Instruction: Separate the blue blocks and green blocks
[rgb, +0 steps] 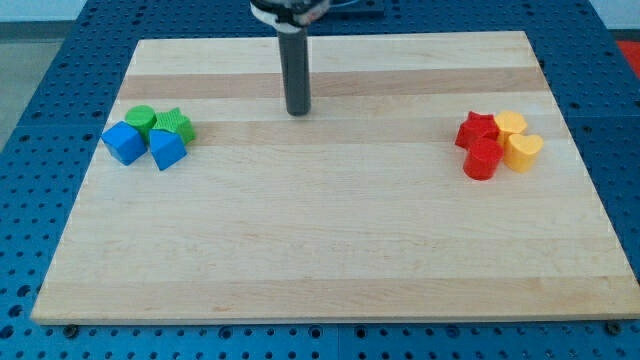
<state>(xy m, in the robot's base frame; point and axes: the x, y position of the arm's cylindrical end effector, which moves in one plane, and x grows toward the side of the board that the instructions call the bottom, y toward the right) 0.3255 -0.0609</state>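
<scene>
Two blue blocks and two green blocks sit bunched together at the view's left. The blue cube (124, 142) is leftmost, and a blue wedge-like block (166, 149) lies to its right. A green round block (140, 118) sits behind them, with a green star-shaped block (175, 124) to its right, touching the blue wedge. My tip (298, 111) rests on the board near the top centre, well to the right of this cluster and apart from every block.
At the view's right a second cluster holds a red star block (477, 128), a red cylinder (482, 159), a yellow block (510, 124) and a yellow heart-like block (524, 150). The wooden board (330, 240) lies on a blue perforated table.
</scene>
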